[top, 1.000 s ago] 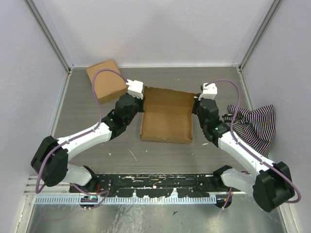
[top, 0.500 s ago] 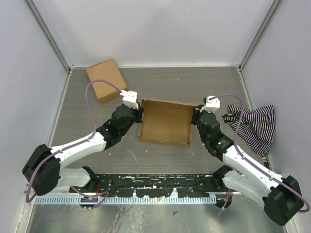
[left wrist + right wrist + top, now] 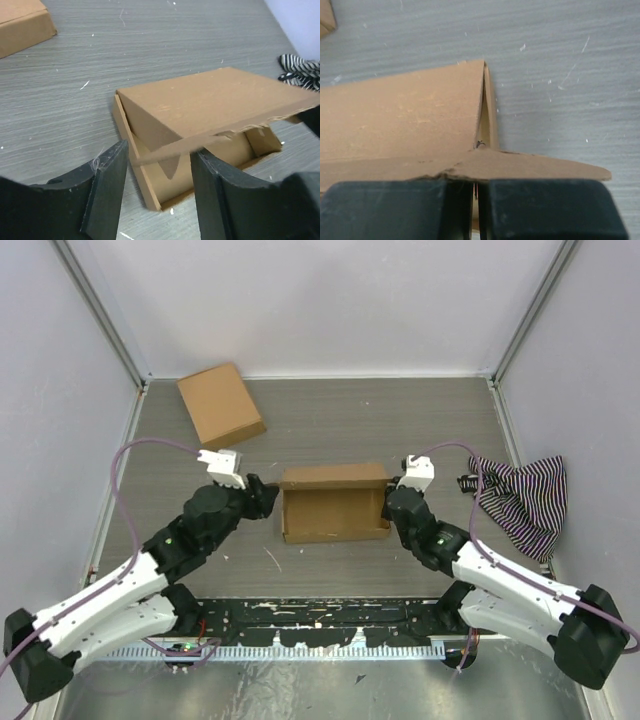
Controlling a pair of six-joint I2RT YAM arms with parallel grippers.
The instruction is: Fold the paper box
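The paper box (image 3: 335, 508) lies mid-table, its lid partly lowered over the tray and held about half open. In the left wrist view the box (image 3: 210, 100) shows a gap under the lid's front edge. My left gripper (image 3: 268, 498) stands open at the box's left end, its fingers (image 3: 107, 190) either side of the near left corner with nothing in them. At the right end my right gripper (image 3: 390, 506) is shut on the paper box. The right wrist view shows its fingers (image 3: 550, 205) pinching a thin cardboard wall under the lid's edge (image 3: 400, 115).
A smaller, closed brown cardboard box (image 3: 221, 405) sits at the back left, also in the left wrist view (image 3: 20, 25). A striped cloth (image 3: 520, 500) lies crumpled by the right wall. Side walls and a back wall fence the grey table (image 3: 330, 430).
The lid has swung down over the tray and the box has barely moved. Both arms drew back. My left gripper has opened and let go.
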